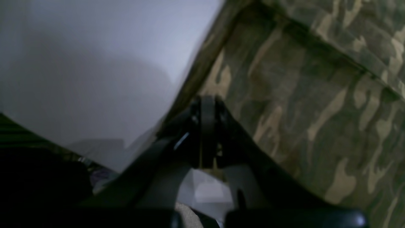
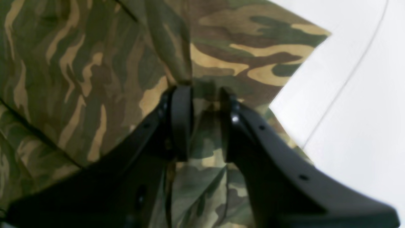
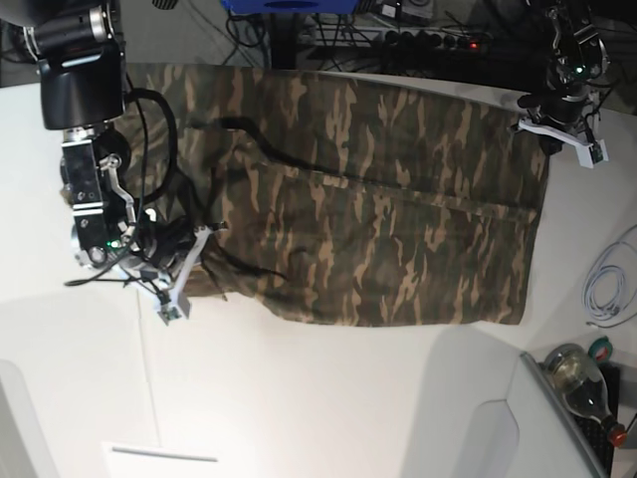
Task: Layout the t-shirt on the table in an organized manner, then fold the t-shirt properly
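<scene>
Base view: the t-shirt (image 3: 378,219) lies spread across the table (image 3: 299,398), left gripper (image 1: 207,133) fingers closed on its edge, right gripper (image 2: 205,126) fingers straddling a pinch of cloth, grip uncertain — laying-out nearly done; folding next needs both corners held.

The t-shirt (image 3: 368,219) is soft cloth in brown, tan and dark-green camouflage. It lies spread across the white table (image 3: 328,398), its long axis running from 9 o'clock to 3 o'clock in the base view. The cloth is mostly flat, with a fold line running along its length. The 9 o'clock end is bunched and wrinkled; the 3 o'clock end is a straight edge. The table is smooth, with a thin dark seam line (image 2: 345,82).
</scene>
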Controlling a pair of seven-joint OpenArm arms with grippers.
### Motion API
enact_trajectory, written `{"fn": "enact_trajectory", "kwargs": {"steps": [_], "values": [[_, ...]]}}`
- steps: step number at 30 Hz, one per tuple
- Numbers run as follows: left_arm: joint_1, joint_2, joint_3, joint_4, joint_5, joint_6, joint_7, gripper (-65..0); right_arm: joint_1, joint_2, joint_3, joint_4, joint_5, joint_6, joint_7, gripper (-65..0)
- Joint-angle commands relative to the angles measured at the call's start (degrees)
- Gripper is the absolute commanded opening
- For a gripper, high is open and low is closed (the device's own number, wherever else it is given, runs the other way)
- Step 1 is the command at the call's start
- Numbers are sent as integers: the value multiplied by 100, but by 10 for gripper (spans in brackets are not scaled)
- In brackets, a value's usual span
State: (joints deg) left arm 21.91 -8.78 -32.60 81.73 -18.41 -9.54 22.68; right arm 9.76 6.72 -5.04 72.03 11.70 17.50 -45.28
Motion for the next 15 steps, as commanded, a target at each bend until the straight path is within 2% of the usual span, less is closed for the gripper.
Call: {"fn": "enact_trajectory", "kwargs": {"steps": [1, 4, 7, 9, 13, 15], "values": [[2, -67, -32, 77, -9, -17, -118, -650, 119, 44, 25, 116, 21, -5, 84, -533], [2, -67, -32, 77, 8, -17, -118, -650, 119, 44, 42, 116, 21, 4, 75, -599], [2, -67, -32, 77, 0, -17, -118, -650, 119, 27, 42, 116, 21, 4, 66, -599], [2, -67, -32, 77, 8, -17, -118, -650, 110, 9, 16, 116, 21, 4, 57, -567], [2, -67, -32, 77, 8, -17, -118, -650, 110, 0, 16, 116, 21, 4, 84, -435], [2, -67, -32, 77, 8, -17, -118, -650, 136, 0, 16, 160, 21, 13, 84, -429]]}}
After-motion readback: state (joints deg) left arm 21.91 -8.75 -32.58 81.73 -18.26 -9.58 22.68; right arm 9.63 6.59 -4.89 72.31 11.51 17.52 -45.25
